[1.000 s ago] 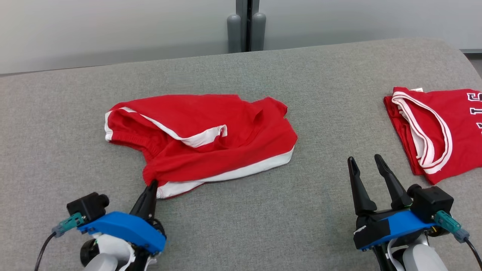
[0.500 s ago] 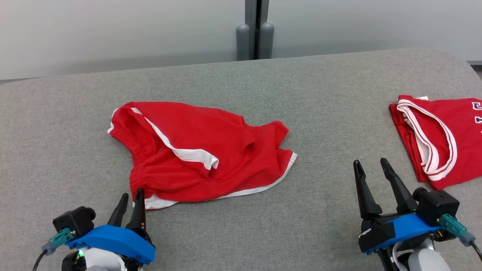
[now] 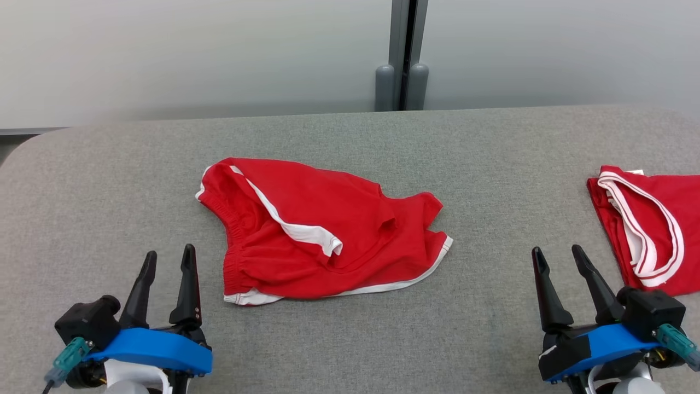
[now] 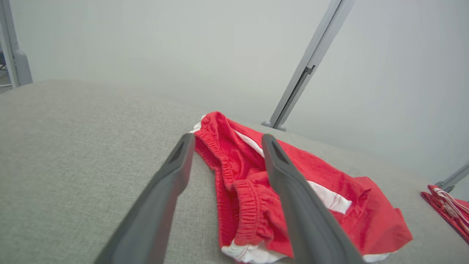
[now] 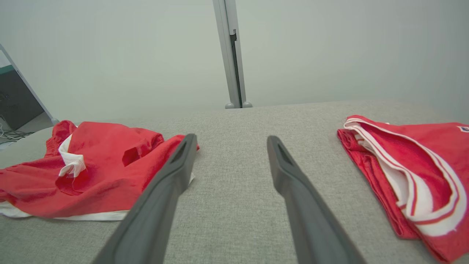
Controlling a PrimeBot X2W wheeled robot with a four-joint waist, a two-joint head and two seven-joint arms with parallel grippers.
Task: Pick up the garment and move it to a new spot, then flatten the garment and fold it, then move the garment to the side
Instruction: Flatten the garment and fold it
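The garment (image 3: 322, 230) is a pair of red shorts with white trim, lying crumpled on the grey table (image 3: 492, 153), waistband to the left. In the left wrist view the garment (image 4: 329, 212) lies just beyond the fingers, waistband nearest. My left gripper (image 3: 168, 257) stands open at the lower left, a short way left of the garment's near corner, holding nothing. My right gripper (image 3: 558, 256) is open at the lower right, well right of the garment. The right wrist view has the garment (image 5: 102, 165) to the left of the open fingers.
A folded red jersey (image 3: 651, 224) with white-striped trim lies at the table's right edge, also right of the fingers in the right wrist view (image 5: 410, 172). A pale wall with a grey post (image 3: 402, 54) runs behind the table.
My left gripper opened and let go of the garment's near corner, then drew back toward me and to the left. The garment settled flatter. The camera has shifted.
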